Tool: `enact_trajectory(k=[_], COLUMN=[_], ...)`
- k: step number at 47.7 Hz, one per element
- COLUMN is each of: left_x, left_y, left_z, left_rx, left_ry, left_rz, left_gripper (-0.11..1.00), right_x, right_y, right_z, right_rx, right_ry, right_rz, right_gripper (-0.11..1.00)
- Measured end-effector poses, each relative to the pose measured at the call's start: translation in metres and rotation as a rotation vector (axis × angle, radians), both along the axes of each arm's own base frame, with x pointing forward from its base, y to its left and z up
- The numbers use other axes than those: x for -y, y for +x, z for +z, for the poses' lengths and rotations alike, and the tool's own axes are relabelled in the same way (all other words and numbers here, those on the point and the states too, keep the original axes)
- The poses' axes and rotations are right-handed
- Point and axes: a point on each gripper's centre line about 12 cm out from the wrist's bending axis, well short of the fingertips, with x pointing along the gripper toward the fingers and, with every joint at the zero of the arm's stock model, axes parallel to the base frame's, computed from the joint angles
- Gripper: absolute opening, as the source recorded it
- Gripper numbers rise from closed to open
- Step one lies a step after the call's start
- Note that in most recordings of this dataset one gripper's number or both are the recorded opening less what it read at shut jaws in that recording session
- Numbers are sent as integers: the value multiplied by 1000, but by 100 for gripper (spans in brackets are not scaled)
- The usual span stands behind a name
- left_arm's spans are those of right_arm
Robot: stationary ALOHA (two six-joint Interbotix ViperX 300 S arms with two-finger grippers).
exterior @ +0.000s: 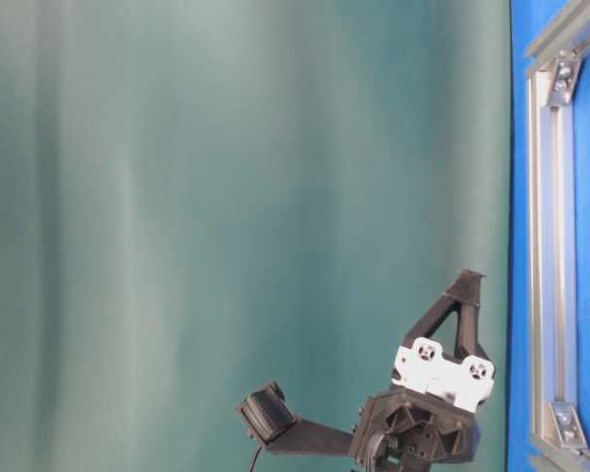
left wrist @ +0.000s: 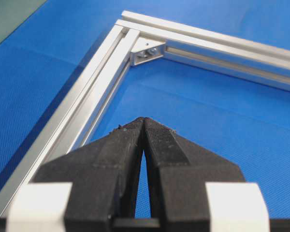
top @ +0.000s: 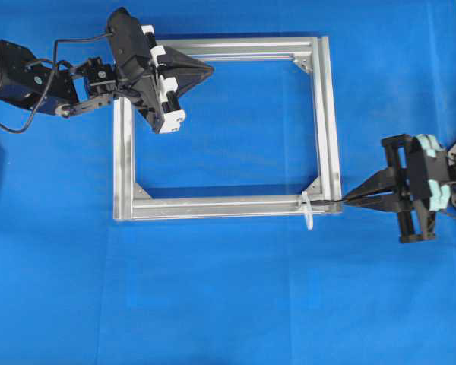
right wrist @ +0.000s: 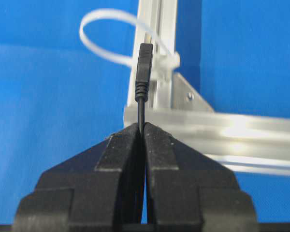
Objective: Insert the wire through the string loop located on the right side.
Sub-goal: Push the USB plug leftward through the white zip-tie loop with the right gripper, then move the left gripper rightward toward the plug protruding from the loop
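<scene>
My right gripper (top: 348,201) (right wrist: 143,125) is shut on the thin black wire (right wrist: 143,72), whose plug-like tip sticks out ahead of the fingertips. The tip points at the white string loop (right wrist: 106,34) (top: 308,210) tied to the aluminium frame (top: 213,207) near its lower right corner. In the right wrist view the tip stands over the right part of the loop's opening, left of the string's knot on the bar. My left gripper (top: 210,70) (left wrist: 143,120) is shut on nothing, hovering over the frame's upper left part.
The rectangular aluminium frame lies flat on the blue cloth, with triangular corner brackets (left wrist: 147,52) (right wrist: 186,96) inside each corner. The table-level view shows only the left arm (exterior: 433,393) and one side of the frame (exterior: 551,256).
</scene>
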Motion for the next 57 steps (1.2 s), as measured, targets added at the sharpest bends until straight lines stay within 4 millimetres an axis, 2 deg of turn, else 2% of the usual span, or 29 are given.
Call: enact_trajectory(k=[19,42,48,57], left_x=[0,3,19,66], left_y=[0,1,5,10], left_z=[0,0,-1,-6], left_rx=[0,4,-2,-26], left_ry=[0,-11,-24,-42], left_rz=[0,-6,-45,-169], left_gripper=[0,0,0,0], right_x=[-5,-6,-6,-6], right_y=[34,40,40,40], right_z=[-2,-3,-3,-3], right_rx=[34,29,30,30], right_ry=[-2,-1,-2,-2], right_rz=[-8,-12,-11,-11], right_gripper=[-4,-4,-4,-4])
